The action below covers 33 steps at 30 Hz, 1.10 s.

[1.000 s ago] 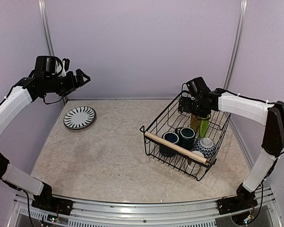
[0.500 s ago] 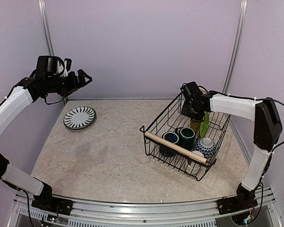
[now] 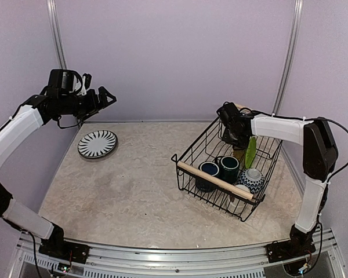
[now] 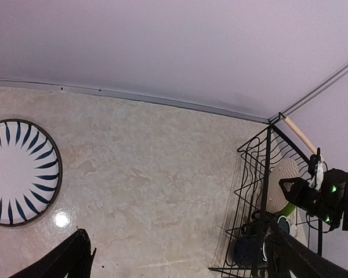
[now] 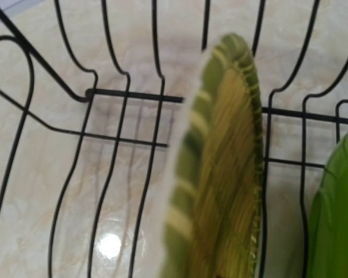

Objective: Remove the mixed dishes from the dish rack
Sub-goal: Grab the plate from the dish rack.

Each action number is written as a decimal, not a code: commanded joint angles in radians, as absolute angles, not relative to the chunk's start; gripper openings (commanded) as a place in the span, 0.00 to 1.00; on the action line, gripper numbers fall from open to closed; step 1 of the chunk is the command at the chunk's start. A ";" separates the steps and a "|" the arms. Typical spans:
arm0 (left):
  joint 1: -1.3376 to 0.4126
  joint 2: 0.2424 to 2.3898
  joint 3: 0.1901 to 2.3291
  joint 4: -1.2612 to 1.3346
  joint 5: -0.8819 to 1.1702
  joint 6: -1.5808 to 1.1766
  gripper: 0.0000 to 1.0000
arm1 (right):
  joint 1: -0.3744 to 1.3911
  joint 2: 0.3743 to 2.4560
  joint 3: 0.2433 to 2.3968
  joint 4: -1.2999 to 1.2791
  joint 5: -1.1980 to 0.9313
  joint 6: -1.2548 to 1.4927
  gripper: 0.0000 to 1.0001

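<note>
Right arm (image 3: 278,124) swung closer to tan lattice plate (image 5: 226,174); right jaws unreadable, left jaws spread open.

right pincer (image 3: 236,136) shifted left, nearer tan plate (image 5: 225,168)

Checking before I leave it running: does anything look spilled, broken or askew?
Nothing looks spilled or broken. Only the dish rack sits turned at an angle to the edge of the table.

Dish rack (image 3: 196,152): black wire, wooden handle (image 3: 216,180). Table (image 3: 133,197): glossy marbled stone look.
</note>
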State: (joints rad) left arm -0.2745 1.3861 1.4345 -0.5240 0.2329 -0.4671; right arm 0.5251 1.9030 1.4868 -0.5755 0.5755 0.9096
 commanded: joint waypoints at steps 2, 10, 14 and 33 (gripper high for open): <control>-0.275 1.402 1.427 -0.529 0.236 -0.471 0.99 | 0.515 1.920 1.513 -0.629 0.626 0.912 0.26; -0.274 1.421 1.430 -0.532 0.248 -0.474 0.99 | 0.517 1.950 1.552 -0.655 0.619 0.913 0.11; -0.273 1.422 1.430 -0.532 0.253 -0.478 0.99 | 0.519 1.971 1.601 -0.725 0.620 0.913 0.05; -0.274 1.417 1.427 -0.528 0.265 -0.489 0.99 | 0.549 1.900 1.729 -0.876 0.699 0.892 0.00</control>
State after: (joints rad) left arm -0.2745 1.4143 1.4345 -0.5240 0.2573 -0.4858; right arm 0.5434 1.9537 1.6951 -0.7914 0.6094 0.9142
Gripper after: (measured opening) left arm 0.990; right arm 0.109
